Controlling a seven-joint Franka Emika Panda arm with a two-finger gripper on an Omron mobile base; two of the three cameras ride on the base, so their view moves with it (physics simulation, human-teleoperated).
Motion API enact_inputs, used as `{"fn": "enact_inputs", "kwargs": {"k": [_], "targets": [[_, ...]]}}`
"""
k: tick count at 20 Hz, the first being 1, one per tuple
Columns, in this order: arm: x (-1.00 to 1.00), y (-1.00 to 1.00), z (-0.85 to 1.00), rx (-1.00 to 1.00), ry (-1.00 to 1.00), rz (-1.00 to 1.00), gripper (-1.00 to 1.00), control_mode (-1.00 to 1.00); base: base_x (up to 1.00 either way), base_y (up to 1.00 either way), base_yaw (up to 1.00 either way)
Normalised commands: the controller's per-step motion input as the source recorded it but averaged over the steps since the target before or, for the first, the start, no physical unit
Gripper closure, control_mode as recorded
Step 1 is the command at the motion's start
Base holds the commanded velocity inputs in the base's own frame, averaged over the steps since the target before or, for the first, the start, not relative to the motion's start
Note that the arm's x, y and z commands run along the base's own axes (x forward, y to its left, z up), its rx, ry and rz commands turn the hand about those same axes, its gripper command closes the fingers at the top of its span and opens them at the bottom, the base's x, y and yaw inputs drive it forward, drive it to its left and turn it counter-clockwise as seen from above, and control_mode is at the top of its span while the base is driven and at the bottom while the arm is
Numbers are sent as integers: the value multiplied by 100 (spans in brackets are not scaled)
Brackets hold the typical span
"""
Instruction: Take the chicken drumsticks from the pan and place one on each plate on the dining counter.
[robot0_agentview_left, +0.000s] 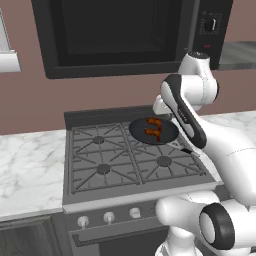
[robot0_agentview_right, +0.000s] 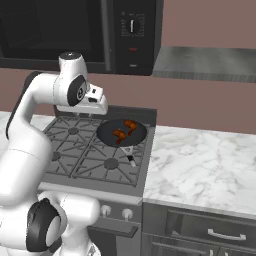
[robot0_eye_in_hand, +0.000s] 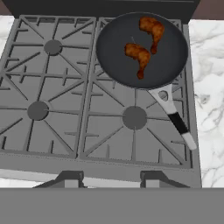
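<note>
Pincer (robot0_eye_in_hand: 109, 181) poised high over near edge of stove (robot0_eye_in_hand: 65, 109), fingertips partly spread, pinching nothing, touching nothing. Hand camera aimed down, likely surveying before reach. Pan (robot0_eye_in_hand: 142, 50) on far-right burner, handle (robot0_eye_in_hand: 175, 120) pointing near-right toward marble counter (robot0_eye_in_hand: 208, 87). Both chicken drumsticks (robot0_eye_in_hand: 139, 56) in pan, apart, bones pointing near; one centre, other at far rim (robot0_eye_in_hand: 152, 29). Neither lifted; task looks unstarted. Microwave (robot0_agentview_left: 115, 35) above stove.
</note>
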Motion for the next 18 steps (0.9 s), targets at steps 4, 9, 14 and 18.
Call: {"fn": "enact_inputs", "kwargs": {"k": [4, 9, 14, 18], "targets": [[-4, -2, -5, -2, 0, 0, -100, -100, 0, 0, 0], [-13, -19, -25, 0, 4, 0, -100, -100, 0, 0, 0], [-15, -34, -37, 0, 0, 0, -100, -100, 0, 0, 0], [-3, -30, -42, 0, 0, -1, -100, -100, 0, 0, 0]]}}
